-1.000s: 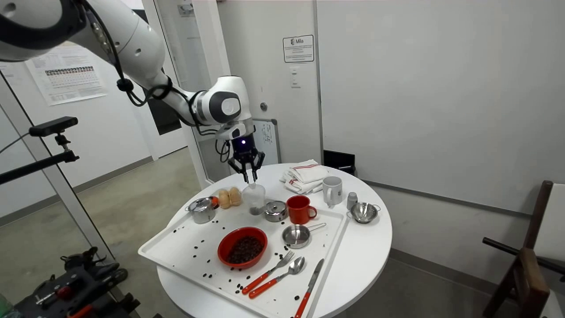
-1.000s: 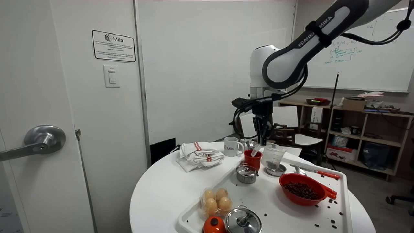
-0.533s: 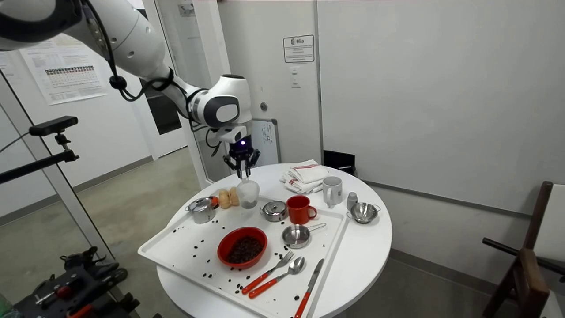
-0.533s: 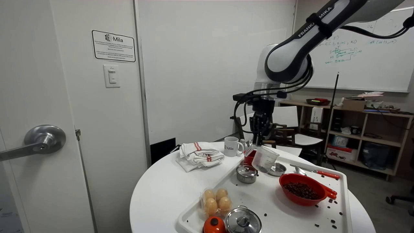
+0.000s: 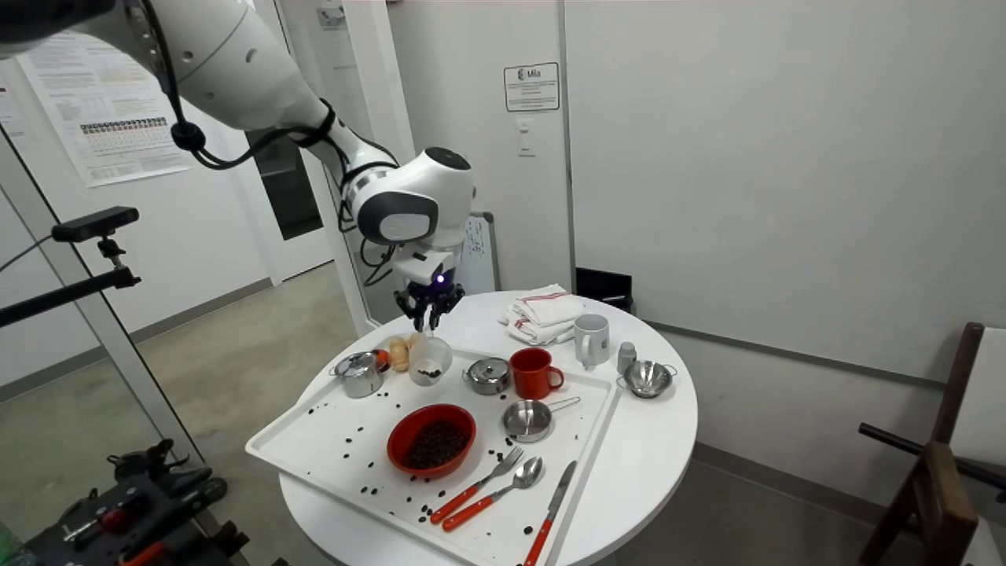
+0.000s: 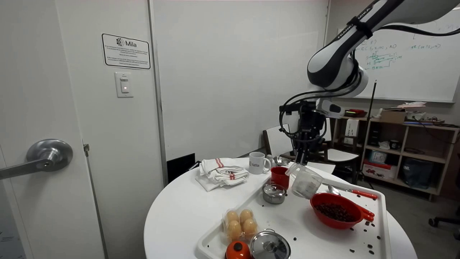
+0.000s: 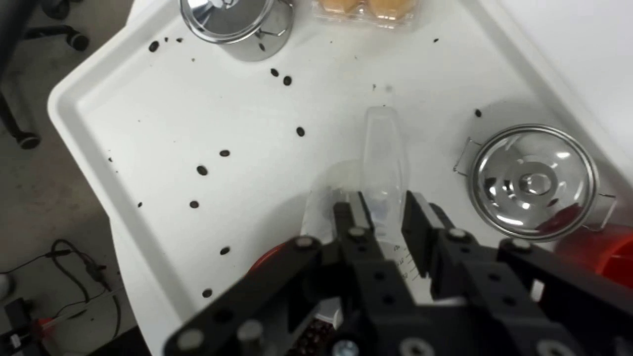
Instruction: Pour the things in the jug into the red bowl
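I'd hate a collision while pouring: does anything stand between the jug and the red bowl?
Nothing visible does. The gripper holds the jug tilted, and neither exterior view shows anything standing between it and the red bowl. The lidded pot by the red cup stands off to one side.

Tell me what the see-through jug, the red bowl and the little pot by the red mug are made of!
The jug looks like slightly cloudy plastic: you can see through it. The red bowl seems smooth, maybe plastic or coated metal; its even red doesn't settle which. The little pot looks like polished metal, probably steel, because its silvery lid has mirror-bright glints.
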You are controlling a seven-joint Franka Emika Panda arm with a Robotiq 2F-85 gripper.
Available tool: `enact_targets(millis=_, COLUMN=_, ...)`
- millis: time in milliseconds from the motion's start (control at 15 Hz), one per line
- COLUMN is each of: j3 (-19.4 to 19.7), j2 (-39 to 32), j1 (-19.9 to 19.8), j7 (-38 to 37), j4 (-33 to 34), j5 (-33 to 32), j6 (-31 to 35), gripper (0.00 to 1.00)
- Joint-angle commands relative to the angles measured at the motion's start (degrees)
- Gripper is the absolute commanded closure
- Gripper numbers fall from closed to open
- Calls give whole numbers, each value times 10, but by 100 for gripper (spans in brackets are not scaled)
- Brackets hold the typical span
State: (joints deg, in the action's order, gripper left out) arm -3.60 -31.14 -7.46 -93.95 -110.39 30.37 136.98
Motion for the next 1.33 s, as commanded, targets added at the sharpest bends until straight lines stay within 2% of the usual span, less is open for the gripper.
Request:
enact_targets(millis=0, j3=-5, j2=10, j1=-6, j7=75, j4=-22, j5=51, j6=-40, gripper=91)
enact_targets(millis=67, j3=-5, j2=9, j1=-6, j7=93, j4=-24, j5=63, j6=-49, gripper=91)
enact_targets(millis=267, j3=-8, j2=19, j1=-23, j7=171, j4=-48, j5=158, j6=-36, gripper=91)
enact_targets(millis=467, j3=12, j2=24, j1=-34, j7=233, j4=-70, j5=246, j6=-44, gripper=91)
enact_targets(millis=800, j3=57, j2=22, j1=-39, j7=293, j4=-94, j5=319, j6=-70, gripper=91)
enact_targets(millis=1267, j3=73, j2=20, j1=-37, j7=406, j4=-101, j5=448, j6=-70, gripper=91)
